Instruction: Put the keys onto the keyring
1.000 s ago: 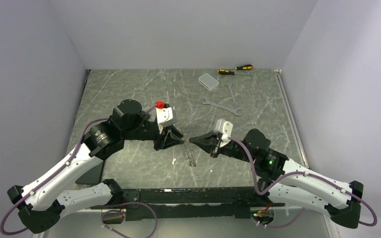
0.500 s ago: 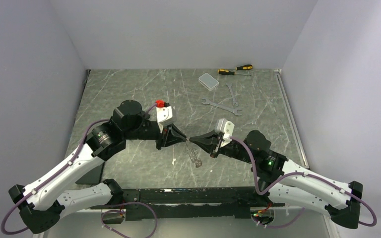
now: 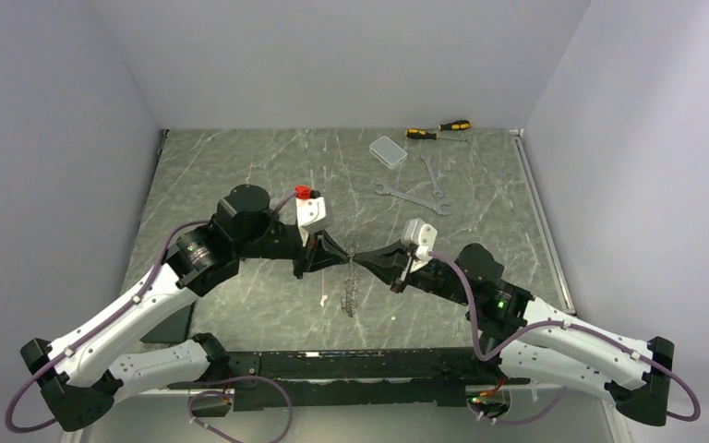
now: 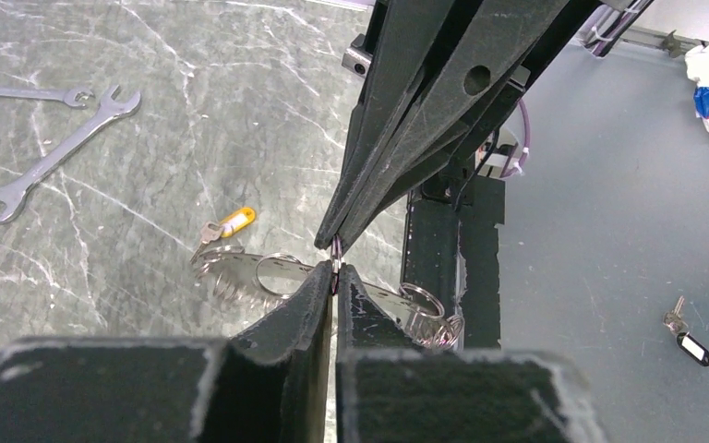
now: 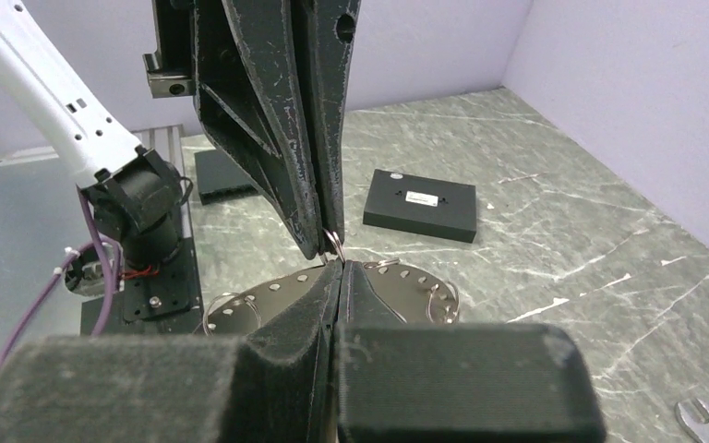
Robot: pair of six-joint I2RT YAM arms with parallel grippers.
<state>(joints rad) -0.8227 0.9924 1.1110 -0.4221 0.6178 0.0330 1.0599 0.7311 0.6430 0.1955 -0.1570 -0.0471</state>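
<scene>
Both grippers [image 3: 344, 261] [image 3: 360, 260] tip-to-tip on keyring [image 3: 350, 293]

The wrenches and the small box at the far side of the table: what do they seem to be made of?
The wrenches look like bare metal, probably steel: silvery, with bright glints. The small box looks like pale translucent plastic, matte; at this size I cannot be sure.

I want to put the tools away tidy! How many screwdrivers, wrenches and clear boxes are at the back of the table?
Screwdrivers: 2
Wrenches: 2
Clear box: 1
Total: 5
</scene>
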